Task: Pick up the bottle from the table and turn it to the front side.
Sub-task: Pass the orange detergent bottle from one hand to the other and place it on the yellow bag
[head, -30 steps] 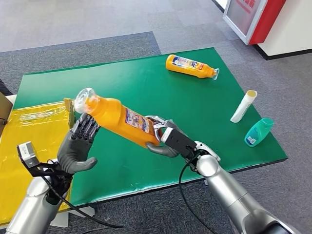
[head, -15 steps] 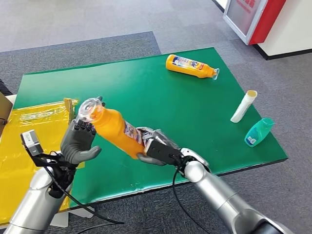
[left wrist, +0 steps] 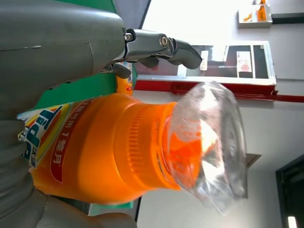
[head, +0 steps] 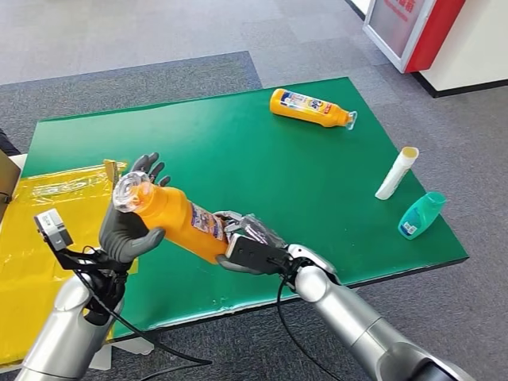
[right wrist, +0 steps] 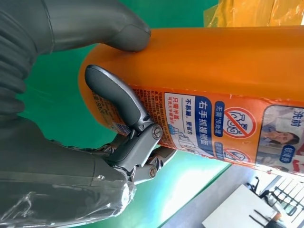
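Up in the air, above the front part of the green surface (head: 287,159), is the orange bottle (head: 177,216); it is tilted, with its clear cap (head: 130,190) raised and pointing to the robot's left; the sticker on its side has red and blue marks. The right hand (head: 248,246) grasps the fat bottom end; its fingers (right wrist: 121,102) wrap over the sticker and its thumb presses the bare orange side. The left hand (head: 127,226) is at the neck end; its palm cups the bottle just behind the cap, its thumb sits under it, and its fingers (left wrist: 161,47) stick out past the cap, spread and not closed round it.

Further back on the surface lies a second orange bottle (head: 311,108); near the right edge are a white tube (head: 397,173) and a small teal bottle (head: 421,214), just beside each other. A box wrapped in yellow tape (head: 48,230) lies on the left.
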Tool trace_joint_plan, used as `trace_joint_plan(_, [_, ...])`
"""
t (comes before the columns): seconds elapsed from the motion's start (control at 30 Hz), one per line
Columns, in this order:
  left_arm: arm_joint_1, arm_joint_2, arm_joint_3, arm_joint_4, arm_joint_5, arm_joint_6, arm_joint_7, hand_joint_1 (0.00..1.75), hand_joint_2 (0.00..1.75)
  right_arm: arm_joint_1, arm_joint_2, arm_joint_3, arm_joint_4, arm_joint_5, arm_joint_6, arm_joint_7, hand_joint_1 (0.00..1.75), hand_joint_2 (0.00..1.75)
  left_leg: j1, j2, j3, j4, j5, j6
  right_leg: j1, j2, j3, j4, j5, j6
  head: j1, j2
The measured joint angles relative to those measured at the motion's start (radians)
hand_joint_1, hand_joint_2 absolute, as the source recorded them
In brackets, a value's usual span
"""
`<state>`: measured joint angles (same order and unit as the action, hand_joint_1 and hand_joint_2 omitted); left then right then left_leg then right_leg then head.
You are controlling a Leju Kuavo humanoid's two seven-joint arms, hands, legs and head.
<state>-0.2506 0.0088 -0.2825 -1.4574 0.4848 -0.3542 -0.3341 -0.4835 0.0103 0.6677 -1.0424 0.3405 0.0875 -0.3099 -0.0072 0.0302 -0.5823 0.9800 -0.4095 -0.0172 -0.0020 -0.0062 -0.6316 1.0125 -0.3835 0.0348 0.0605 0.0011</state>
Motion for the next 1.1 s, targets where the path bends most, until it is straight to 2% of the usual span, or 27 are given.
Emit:
trace_joint_plan(0.1, [0.002, 0.001, -0.003, 0.005, 0.018, -0.034, 0.018, 1.47, 1.75, -0.002, 0.000, 0.005, -0.014, 0.004, 0.000, 0.006, 1.75, 1.75, 0.000, 0.000, 0.000, 0.000, 0.000, 0.000, 0.000, 0.000, 0.000, 0.000, 0.000, 0.000, 0.000, 0.000])
trace_joint_plan(0.13, [0.002, 0.002, -0.005, 0.008, 0.020, -0.048, 0.024, 1.68, 1.75, -0.004, 0.000, 0.007, -0.017, 0.005, -0.001, 0.007, 1.75, 1.75, 0.000, 0.000, 0.000, 0.000, 0.000, 0.000, 0.000, 0.000, 0.000, 0.000, 0.000, 0.000, 0.000, 0.000])
trace_joint_plan(0.27, [-0.003, 0.010, -0.022, 0.025, 0.007, -0.079, 0.048, 1.75, 1.75, -0.006, -0.001, 0.009, -0.022, 0.009, -0.005, 0.009, 1.75, 1.75, 0.000, 0.000, 0.000, 0.000, 0.000, 0.000, 0.000, 0.000, 0.000, 0.000, 0.000, 0.000, 0.000, 0.000])
trace_joint_plan(0.4, [-0.016, 0.020, -0.035, 0.040, -0.002, -0.083, 0.057, 1.65, 1.75, -0.006, -0.002, 0.012, -0.023, 0.011, -0.006, 0.013, 1.75, 1.75, 0.000, 0.000, 0.000, 0.000, 0.000, 0.000, 0.000, 0.000, 0.000, 0.000, 0.000, 0.000, 0.000, 0.000])
trace_joint_plan(0.53, [-0.031, 0.026, -0.044, 0.053, -0.015, -0.085, 0.060, 1.75, 1.75, -0.006, -0.004, 0.016, -0.023, 0.012, -0.006, 0.013, 1.75, 1.75, 0.000, 0.000, 0.000, 0.000, 0.000, 0.000, 0.000, 0.000, 0.000, 0.000, 0.000, 0.000, 0.000, 0.000])
trace_joint_plan(0.67, [-0.062, 0.041, -0.070, 0.065, -0.061, -0.101, 0.063, 1.75, 1.75, -0.006, -0.006, 0.017, -0.023, 0.016, -0.005, 0.014, 1.75, 1.75, 0.000, 0.000, -0.001, 0.000, 0.001, 0.001, 0.000, -0.001, 0.000, 0.000, 0.000, 0.000, 0.000, 0.000])
trace_joint_plan(0.7, [-0.069, 0.045, -0.077, 0.067, -0.069, -0.104, 0.063, 1.75, 1.75, -0.006, -0.006, 0.017, -0.023, 0.018, -0.005, 0.014, 1.70, 1.75, 0.000, 0.000, -0.001, 0.000, 0.001, 0.001, 0.000, -0.001, 0.000, 0.000, 0.000, 0.000, 0.000, 0.000])
trace_joint_plan(0.83, [-0.082, 0.055, -0.095, 0.069, -0.091, -0.099, 0.062, 1.75, 1.75, -0.007, -0.006, 0.018, -0.022, 0.020, -0.009, 0.014, 0.00, 1.75, 0.000, 0.000, -0.001, 0.000, 0.001, 0.001, 0.000, -0.001, 0.000, 0.000, 0.000, 0.000, 0.000, 0.000])
trace_joint_plan(0.9, [-0.079, 0.060, -0.104, 0.069, -0.142, -0.053, 0.063, 1.75, 1.75, -0.012, -0.006, 0.018, -0.024, 0.024, -0.026, 0.015, 0.00, 1.75, 0.000, 0.000, -0.001, 0.000, 0.001, 0.001, 0.000, 0.000, 0.000, 0.000, 0.000, 0.000, 0.000, 0.000])
trace_joint_plan(1.03, [-0.069, 0.071, -0.114, 0.054, -0.327, 0.130, 0.054, 1.75, 1.75, -0.022, -0.010, 0.007, -0.026, 0.036, -0.080, 0.031, 0.00, 1.75, 0.000, 0.000, -0.001, 0.000, 0.001, 0.000, 0.000, 0.000, -0.001, 0.000, 0.000, 0.000, 0.000, 0.000])
trace_joint_plan(1.1, [-0.069, 0.077, -0.114, 0.040, -0.366, 0.165, 0.054, 1.75, 1.75, -0.022, -0.013, 0.001, -0.026, 0.038, -0.088, 0.034, 0.00, 1.75, 0.000, 0.000, -0.001, 0.000, 0.001, 0.000, 0.000, 0.000, -0.001, 0.000, 0.001, 0.000, 0.000, 0.000])
